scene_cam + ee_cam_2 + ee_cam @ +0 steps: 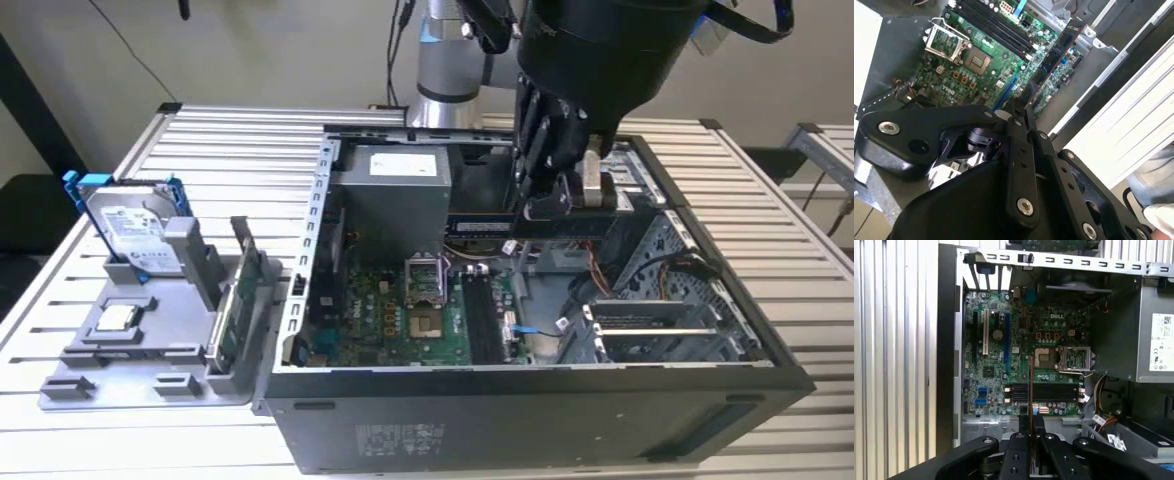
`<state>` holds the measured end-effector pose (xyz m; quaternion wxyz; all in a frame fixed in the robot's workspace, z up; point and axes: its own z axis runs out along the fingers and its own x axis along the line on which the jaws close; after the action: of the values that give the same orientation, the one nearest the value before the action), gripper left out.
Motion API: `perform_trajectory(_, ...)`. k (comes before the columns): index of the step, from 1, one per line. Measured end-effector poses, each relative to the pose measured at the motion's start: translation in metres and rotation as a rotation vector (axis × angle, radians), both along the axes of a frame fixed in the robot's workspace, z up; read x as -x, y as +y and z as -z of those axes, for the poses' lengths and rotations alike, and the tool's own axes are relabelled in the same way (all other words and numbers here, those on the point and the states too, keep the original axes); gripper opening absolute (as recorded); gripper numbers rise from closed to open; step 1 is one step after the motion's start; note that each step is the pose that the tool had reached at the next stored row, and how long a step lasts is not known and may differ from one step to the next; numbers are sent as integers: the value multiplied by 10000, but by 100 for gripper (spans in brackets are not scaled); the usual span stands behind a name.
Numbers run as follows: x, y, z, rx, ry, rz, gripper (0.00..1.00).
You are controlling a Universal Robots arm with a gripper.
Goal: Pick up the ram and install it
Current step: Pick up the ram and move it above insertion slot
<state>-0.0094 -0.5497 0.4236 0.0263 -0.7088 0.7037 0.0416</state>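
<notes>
The ram (481, 224) is a long, thin dark stick held level above the open computer case (534, 400), over the motherboard (400, 320). My gripper (541, 212) is shut on it near its middle. In the second wrist view the ram (1059, 55) reaches out from the gripper (1018, 107) across the board. In the first wrist view the ram (1031, 385) shows edge-on as a thin line from the gripper (1031, 422), crossing the black memory slots (1046, 391). Those slots (481, 312) lie below the ram, apart from it.
A grey fixture tray (134, 345) stands at the exterior view's left with a silver hard drive in a blue frame (127, 225) and a green circuit board on edge (238, 300). Inside the case are the power supply (394, 190), CPU socket (424, 285) and drive cage (654, 320).
</notes>
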Motion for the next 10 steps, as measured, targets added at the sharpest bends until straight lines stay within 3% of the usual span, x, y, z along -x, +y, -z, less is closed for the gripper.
perform_trajectory(10, -211, 0, 0, 0, 0, 0, 14)
